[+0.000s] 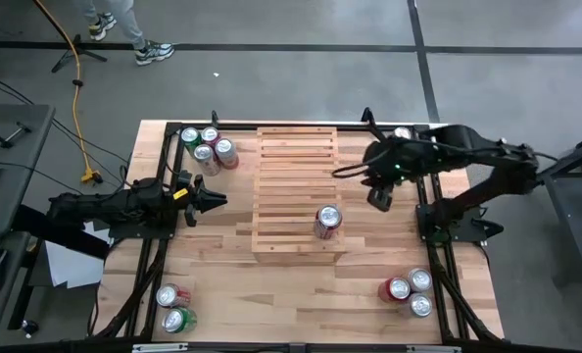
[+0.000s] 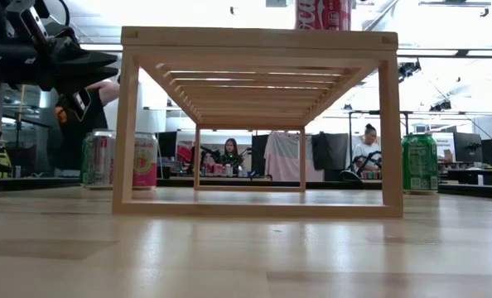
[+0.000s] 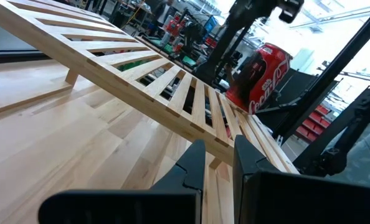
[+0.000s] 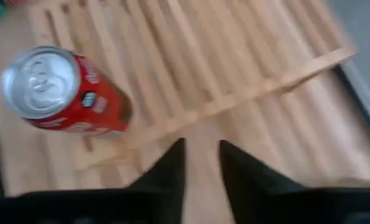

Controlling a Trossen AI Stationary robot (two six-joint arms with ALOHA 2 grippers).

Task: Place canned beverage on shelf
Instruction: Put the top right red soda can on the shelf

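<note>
On the shelf's (image 1: 297,191) near end, a red can (image 1: 328,222) is standing upright. Beside the shelf, the right gripper (image 1: 380,199) is hovering empty, fingers nearly together. Opposite, the left gripper (image 1: 216,201) is waiting closed.

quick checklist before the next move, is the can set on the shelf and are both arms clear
1. Red aluminium can upright on the pale slatted wooden shelf: ok.
2. Right gripper clear of the can, off the shelf's right edge: ok.
3. Right jaws empty, fingers close together: ok.
4. Left gripper parked left of the shelf, jaws shut and empty: ok.
5. Can seated flat on the slats: ok.
6. More cans waiting, such as the corner group near the right arm: ok.
</note>
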